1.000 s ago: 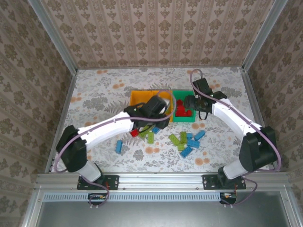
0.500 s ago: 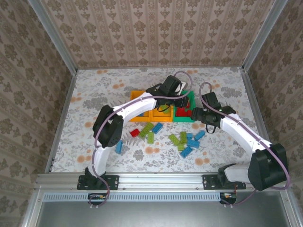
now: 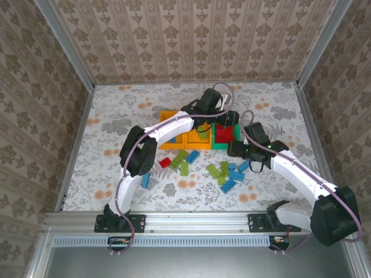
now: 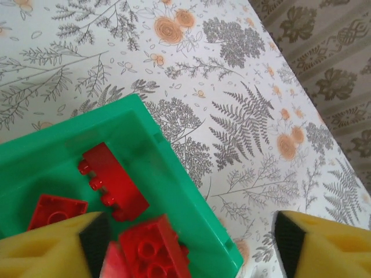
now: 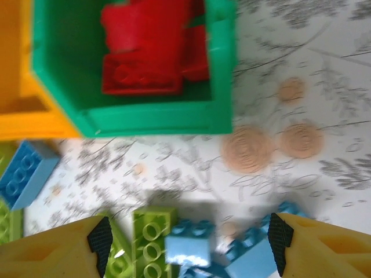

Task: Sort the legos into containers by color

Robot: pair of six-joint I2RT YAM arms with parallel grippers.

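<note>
My left gripper (image 4: 191,243) has just let go. A second ago it was pinched shut up near the orange bins. Now its fingers stand wide apart over the green bin (image 4: 174,168) with nothing between them. The red legos (image 4: 113,182) lie in the bin beneath, toward seven o'clock of my left wrist view, and I take it the one I carried over is among them. That is one more red sorted.

My right gripper (image 5: 188,243) has swung away from that same bin, which now sits at twelve o'clock in its wrist view. It hangs over the loose legos (image 5: 152,243), lime and blue. Its fingers are also spread wide and hold nothing, so I judge it is lining up the next pick.

From above, plenty is left to do. Blue and lime pieces are scattered on the table (image 3: 116,127) at six o'clock of the two orange bins (image 3: 194,139). One stray red brick (image 3: 165,162) lies at about seven o'clock of them.

I can read no brand, label or writing anywhere. The table cover shows only a floral print, and the studs are too blurred to say whether they carry a mark.
</note>
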